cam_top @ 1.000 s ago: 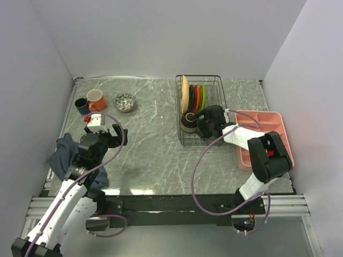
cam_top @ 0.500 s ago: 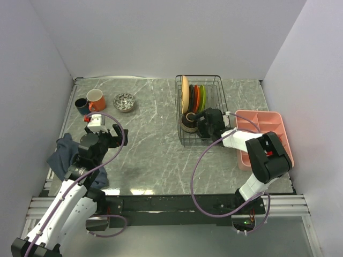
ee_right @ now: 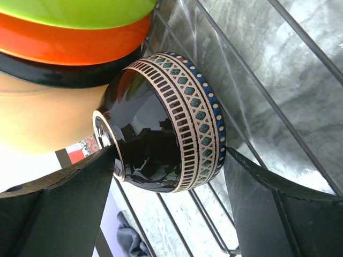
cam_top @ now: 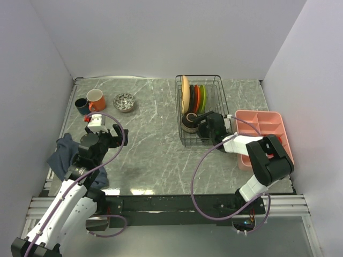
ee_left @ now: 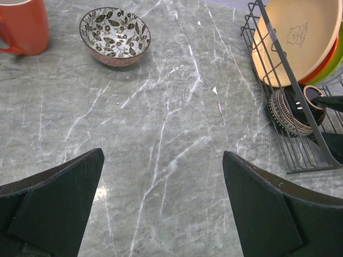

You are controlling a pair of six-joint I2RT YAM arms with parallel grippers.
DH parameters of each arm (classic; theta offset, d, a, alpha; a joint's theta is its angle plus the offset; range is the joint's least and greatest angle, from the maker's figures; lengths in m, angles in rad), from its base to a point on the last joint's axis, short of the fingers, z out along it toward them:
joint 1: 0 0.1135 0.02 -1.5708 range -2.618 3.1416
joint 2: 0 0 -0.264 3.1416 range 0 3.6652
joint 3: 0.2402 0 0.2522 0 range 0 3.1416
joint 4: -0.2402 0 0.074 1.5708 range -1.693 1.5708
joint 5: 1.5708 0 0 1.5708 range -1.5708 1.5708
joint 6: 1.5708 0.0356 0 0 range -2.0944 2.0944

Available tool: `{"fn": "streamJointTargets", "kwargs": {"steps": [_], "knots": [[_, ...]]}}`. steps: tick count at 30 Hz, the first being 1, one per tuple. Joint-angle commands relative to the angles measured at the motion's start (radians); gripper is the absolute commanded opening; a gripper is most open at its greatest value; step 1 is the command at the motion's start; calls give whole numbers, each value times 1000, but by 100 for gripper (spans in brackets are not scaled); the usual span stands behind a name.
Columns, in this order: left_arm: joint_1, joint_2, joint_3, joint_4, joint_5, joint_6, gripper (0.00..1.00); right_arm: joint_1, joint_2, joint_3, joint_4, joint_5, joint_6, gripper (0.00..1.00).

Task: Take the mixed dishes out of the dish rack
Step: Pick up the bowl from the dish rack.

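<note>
The black wire dish rack (cam_top: 218, 101) holds upright plates: tan (cam_top: 185, 92), dark, orange-red (cam_top: 196, 96) and green (cam_top: 202, 96). A dark bowl with a patterned band (cam_top: 187, 122) lies on its side at the rack's near left. My right gripper (cam_top: 201, 121) has closed on that bowl inside the rack, one finger on each side; in the right wrist view (ee_right: 169, 156) the fingers (ee_right: 69, 209) stand at its rim and band. My left gripper (cam_top: 111, 131) is open and empty above bare table (ee_left: 163, 198). The orange mug (cam_top: 96, 100), dark-blue cup (cam_top: 81, 105) and speckled bowl (cam_top: 124, 101) stand on the table at far left.
A pink divided tray (cam_top: 268, 122) lies right of the rack, beside the right arm. A dark-grey cloth (cam_top: 63, 152) lies at the table's left edge by the left arm. The rack's wire wall (ee_right: 241, 69) runs close beside the right fingers.
My right gripper has turned a little and closed on the patterned bowl. The left arm has not moved.
</note>
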Motion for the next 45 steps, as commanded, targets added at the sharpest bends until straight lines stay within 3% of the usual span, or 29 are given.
{"fn": "streamJointTargets", "kwargs": {"steps": [1,11,25,45], "knots": [[-5,6,19,40,-6,14,99,6,-87,-37,20,115,-39,62],[-5,20,20,40,-1,14,99,9,-173,-80,36,116,-76,40],[-5,31,22,38,0,15,99,8,-260,-74,24,101,-197,17],[-5,47,22,37,10,17,99,8,-351,64,-183,60,-602,3]]}}
